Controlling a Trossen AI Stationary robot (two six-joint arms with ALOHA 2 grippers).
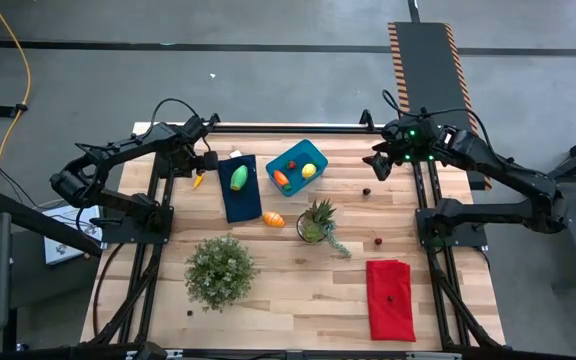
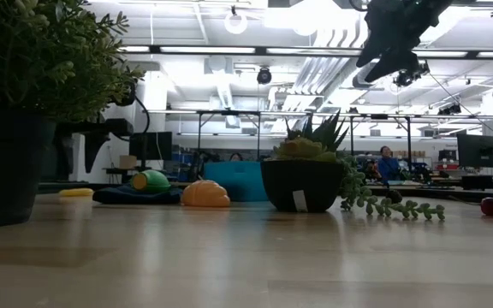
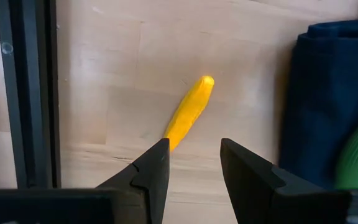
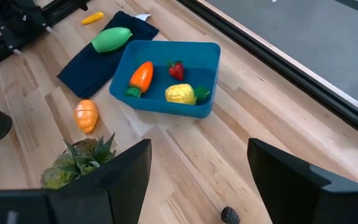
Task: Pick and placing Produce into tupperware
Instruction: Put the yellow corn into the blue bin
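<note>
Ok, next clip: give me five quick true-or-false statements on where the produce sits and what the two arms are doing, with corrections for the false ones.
1. The carrot, the lemon and a small strawberry lie inside the blue tub. True.
2. The green oval is in the tub. False: it lies on the dark blue cloth beside the tub.
3. The left gripper hangs open-jawed over a yellow banana-like piece on the bare table. True.
4. The right gripper holds the orange oval. False: its jaws are open and empty; the orange oval lies on the table near the spiky plant.
5. The red cloth is under the tub. False: it lies apart, on the right arm's side.
</note>
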